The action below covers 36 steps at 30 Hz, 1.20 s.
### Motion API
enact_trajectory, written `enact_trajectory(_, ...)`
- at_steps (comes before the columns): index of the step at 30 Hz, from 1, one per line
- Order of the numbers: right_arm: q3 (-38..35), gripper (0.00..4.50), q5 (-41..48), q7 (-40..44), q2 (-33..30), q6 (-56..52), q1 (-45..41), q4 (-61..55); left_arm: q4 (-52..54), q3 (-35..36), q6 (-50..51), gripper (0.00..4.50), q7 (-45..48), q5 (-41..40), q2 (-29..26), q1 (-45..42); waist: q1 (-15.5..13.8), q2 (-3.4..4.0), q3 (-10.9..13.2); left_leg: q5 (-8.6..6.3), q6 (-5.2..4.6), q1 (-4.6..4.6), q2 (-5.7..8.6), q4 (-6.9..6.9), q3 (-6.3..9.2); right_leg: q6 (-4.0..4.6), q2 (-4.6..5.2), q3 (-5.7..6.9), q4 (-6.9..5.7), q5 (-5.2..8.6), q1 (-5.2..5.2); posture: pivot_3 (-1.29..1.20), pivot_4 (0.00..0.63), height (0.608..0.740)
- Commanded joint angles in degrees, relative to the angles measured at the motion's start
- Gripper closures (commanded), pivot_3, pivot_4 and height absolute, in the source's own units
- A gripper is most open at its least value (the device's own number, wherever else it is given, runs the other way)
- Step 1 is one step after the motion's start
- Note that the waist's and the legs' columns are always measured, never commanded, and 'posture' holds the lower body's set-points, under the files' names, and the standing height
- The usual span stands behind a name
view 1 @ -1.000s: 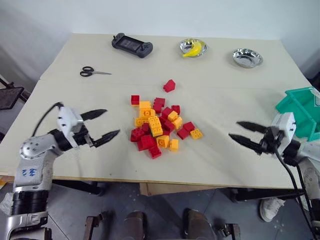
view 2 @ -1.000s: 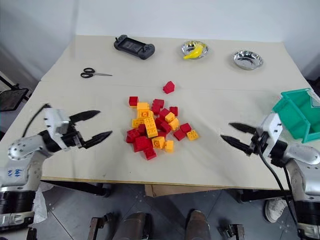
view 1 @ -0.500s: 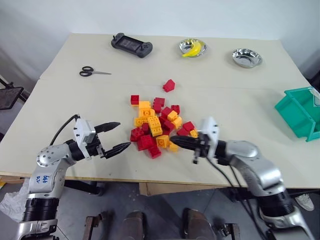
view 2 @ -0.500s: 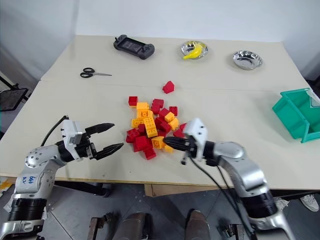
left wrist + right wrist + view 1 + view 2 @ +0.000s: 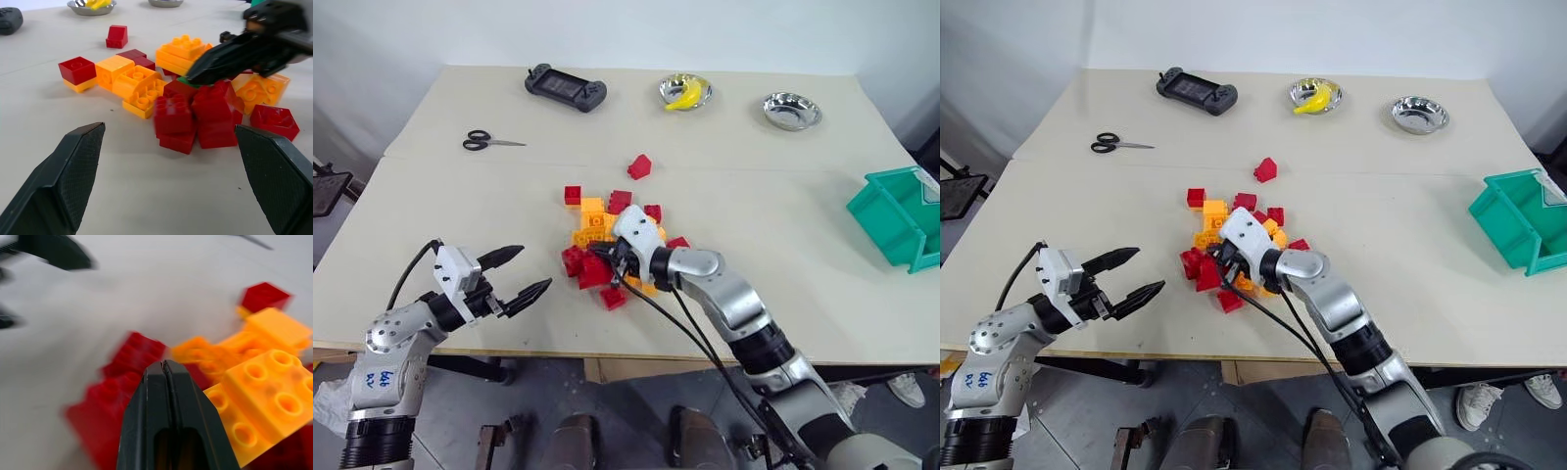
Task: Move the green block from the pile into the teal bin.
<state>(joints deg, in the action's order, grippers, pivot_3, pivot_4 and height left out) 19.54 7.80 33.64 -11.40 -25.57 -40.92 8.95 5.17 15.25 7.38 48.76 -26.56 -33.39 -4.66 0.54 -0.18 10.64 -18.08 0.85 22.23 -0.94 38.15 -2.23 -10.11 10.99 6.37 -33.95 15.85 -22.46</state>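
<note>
Readable markings: one handwritten note only.
My left arm (image 5: pixel 386 357) carries blue handwriting on its grey housing, near left of the scene; it looks like "66t" over "DV" or "AV", but I cannot make the characters out with certainty. Nothing else that I can see carries text I can read.
</note>
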Motion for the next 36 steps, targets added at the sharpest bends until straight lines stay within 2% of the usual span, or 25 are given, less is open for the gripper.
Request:
enact_trajectory(1,-4.97,4.46,-1.25,-0.59,-2.46,4.32,-3.17,5.79,2.00,0.73,-0.73,0.00,-0.92,-0.34,0.24,-0.05,0.06,0.00,0.00,0.00,0.00,0.00,0.00,-0.01,-0.01,0.00,0.00,0.00,0.01,0.00,-0.01,0.00,0.150,0.740)
enact_trajectory(4,-7.17,4.46,-1.40,1.82,-4.81,8.28,-5.39,12.11,1.47,0.38,-0.87,0.00,-1.30,-0.09,0.29,-0.70,0.26,0.00,0.00,0.00,0.00,0.00,0.00,-0.02,-0.03,0.00,0.00,0.00,0.01,0.00,-0.01,0.00,0.150,0.740)
enact_trajectory(8,-6.28,4.46,-2.64,4.91,-4.78,11.88,-6.23,15.74,0.46,-0.49,-0.93,0.00,-1.19,0.27,0.36,-2.07,1.15,0.00,0.00,0.00,0.00,-0.02,-0.01,-0.06,-0.04,0.00,0.00,0.00,0.01,0.00,-0.01,0.00,0.150,0.740)
enact_trajectory(13,-4.27,4.46,-1.09,12.26,-4.66,12.00,-3.27,9.59,0.17,-1.18,-0.83,0.00,-0.89,0.26,0.35,-2.95,2.04,0.00,0.00,0.00,0.01,-0.06,-0.04,-0.12,-0.11,0.00,0.00,0.01,0.01,0.00,-0.03,0.00,0.150,0.740)
enact_trajectory(16,-3.01,4.46,-0.24,17.65,-6.98,12.15,-0.03,2.33,-0.04,-0.97,-0.85,0.00,-0.15,-0.15,-0.14,-2.55,1.96,0.00,0.00,0.00,0.01,-0.04,-0.03,-0.11,-0.10,0.00,0.00,0.02,0.03,0.00,-0.03,0.00,0.150,0.740)
enact_trajectory(19,-4.21,4.46,1.36,21.21,-10.03,11.03,2.59,-2.78,-0.32,-0.46,-0.88,0.00,0.87,-0.46,-0.73,-1.86,1.49,-0.01,-0.01,0.00,0.01,-0.04,-0.03,-0.10,-0.10,0.00,0.00,0.02,0.05,0.00,-0.02,0.00,0.150,0.740)
enact_trajectory(23,-9.05,4.46,3.73,26.47,-18.18,12.04,6.71,-4.86,-1.48,0.25,-1.77,0.00,2.60,-0.04,-2.24,-0.57,0.77,-0.02,-0.01,0.00,0.01,-0.03,-0.03,-0.06,-0.12,0.00,0.00,0.02,0.05,0.00,-0.02,0.00,0.150,0.740)
enact_trajectory(27,-13.14,4.46,3.95,31.25,-26.22,19.90,11.18,-2.26,-1.98,1.08,-4.48,0.00,3.69,0.03,-2.17,0.02,0.52,-0.02,0.00,0.00,0.00,-0.02,-0.02,-0.06,-0.13,0.00,0.01,0.02,0.08,0.00,-0.01,0.00,0.150,0.740)
enact_trajectory(28,-15.85,4.46,5.70,33.70,-28.12,23.07,13.09,-0.59,-1.92,1.15,-4.76,0.00,4.06,-0.10,-2.17,0.19,0.45,-0.03,0.00,0.00,0.00,-0.02,-0.03,-0.06,-0.15,0.00,0.01,0.02,0.09,0.00,-0.01,0.00,0.150,0.740)
enact_trajectory(30,-21.67,4.46,10.84,35.71,-29.73,22.39,15.78,2.32,-1.88,1.06,-5.00,0.00,4.44,-0.34,-2.21,0.43,0.18,-0.04,0.00,-0.01,0.00,-0.03,-0.02,-0.08,-0.16,0.00,0.01,0.02,0.12,0.00,0.00,0.00,0.150,0.740)
enact_trajectory(33,-25.29,3.90,11.65,36.91,-31.73,24.80,18.55,6.17,-1.98,0.61,-5.28,0.00,5.47,-0.10,-2.69,1.01,0.06,-0.05,0.01,-0.01,0.00,-0.04,-0.04,-0.06,-0.21,0.00,0.01,0.02,0.11,-0.01,0.01,0.00,0.150,0.740)
enact_trajectory(36,-26.51,2.89,11.65,35.98,-31.67,25.71,18.87,6.03,-1.42,-0.04,-5.55,0.00,6.60,0.05,-2.94,1.24,0.38,-0.05,0.01,0.00,0.00,-0.08,-0.06,-0.05,-0.24,0.01,0.00,0.01,0.09,-0.01,0.01,0.00,0.150,0.740)
